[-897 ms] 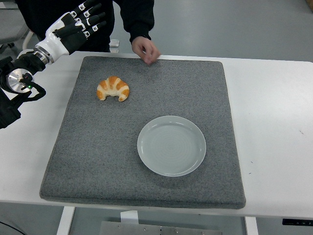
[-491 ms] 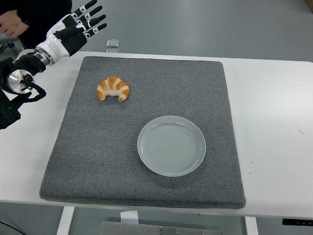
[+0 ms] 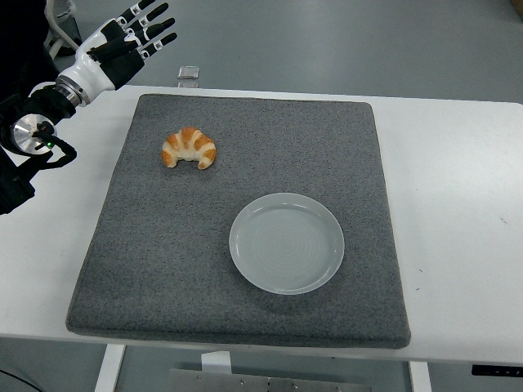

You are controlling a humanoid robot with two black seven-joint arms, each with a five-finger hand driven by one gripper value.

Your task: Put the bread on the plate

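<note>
White tabletop (image 3: 458, 163) under a grey mat (image 3: 163, 269), grey floor beyond. Nothing of the task done yet: bread (image 3: 189, 148), a croissant, lying on the mat's far left part, well apart from the plate (image 3: 286, 242), which sits bare nearer the mat's middle and front. Left robot hand (image 3: 127, 41) raised past the far left corner, fingers spread, holding nothing, well clear of the bread. Still to do: reach, grasp, carry, set down. Plenty of open mat between bread and plate, nothing in the path. Small silvery thing (image 3: 189, 73) at the far edge, possibly a clip, too small to tell. Right arm out of view
</note>
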